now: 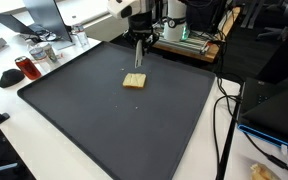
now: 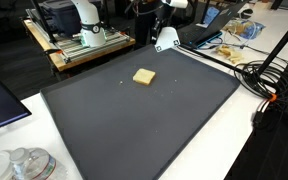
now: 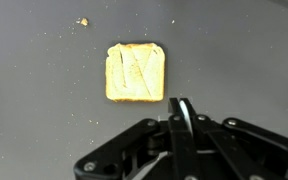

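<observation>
Cluttered lab or office room. White surface (image 1: 29,125) carries large dark grey mat (image 1: 134,130) with a few crumbs scattered on it. Black cables (image 2: 269,85) trail across surface beside mat edge. Wooden bench (image 2: 84,52) behind, loaded with equipment. Red-brown mug (image 1: 24,68) near mat corner. Clear plastic containers (image 2: 24,165) at another corner. Dark floor (image 2: 9,60) beyond. Light even and soft, with no hard shadows.
</observation>
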`<state>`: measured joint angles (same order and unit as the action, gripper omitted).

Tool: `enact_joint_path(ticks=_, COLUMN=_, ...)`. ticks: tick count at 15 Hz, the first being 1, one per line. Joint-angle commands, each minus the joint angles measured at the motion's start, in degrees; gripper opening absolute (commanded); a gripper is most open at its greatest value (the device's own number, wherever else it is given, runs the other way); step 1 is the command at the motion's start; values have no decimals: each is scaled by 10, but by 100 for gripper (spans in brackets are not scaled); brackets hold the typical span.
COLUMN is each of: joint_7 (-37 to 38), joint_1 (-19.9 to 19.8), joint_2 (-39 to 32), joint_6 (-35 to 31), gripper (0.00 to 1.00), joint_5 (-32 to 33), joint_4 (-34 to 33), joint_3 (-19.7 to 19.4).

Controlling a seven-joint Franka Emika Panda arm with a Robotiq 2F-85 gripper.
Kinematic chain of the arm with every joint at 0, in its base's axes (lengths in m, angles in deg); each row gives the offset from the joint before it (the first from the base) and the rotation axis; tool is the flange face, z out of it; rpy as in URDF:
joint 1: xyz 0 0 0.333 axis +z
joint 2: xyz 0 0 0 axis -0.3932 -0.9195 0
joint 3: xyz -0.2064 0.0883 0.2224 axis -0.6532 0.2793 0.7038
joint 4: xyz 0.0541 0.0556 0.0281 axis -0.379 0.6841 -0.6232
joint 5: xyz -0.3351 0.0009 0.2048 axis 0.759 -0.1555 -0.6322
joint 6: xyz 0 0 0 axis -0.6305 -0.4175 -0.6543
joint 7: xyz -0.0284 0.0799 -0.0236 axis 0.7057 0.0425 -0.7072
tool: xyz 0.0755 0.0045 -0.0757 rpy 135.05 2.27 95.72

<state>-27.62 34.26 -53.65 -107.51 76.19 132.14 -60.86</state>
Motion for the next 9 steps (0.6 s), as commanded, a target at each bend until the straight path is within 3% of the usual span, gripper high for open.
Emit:
enact_joint_path(ticks=1, joint_7=-36, joint_1=-32, joint_2=28, joint_6=45, gripper=1, joint_5=-14, joint_4=7, joint_3=21)
enact_joint_path(ticks=9, joint_7=-55, joint_1=-47, joint_2=82, joint_6=107, gripper=1, joint_5=-19, joint_4=32, joint_3=30)
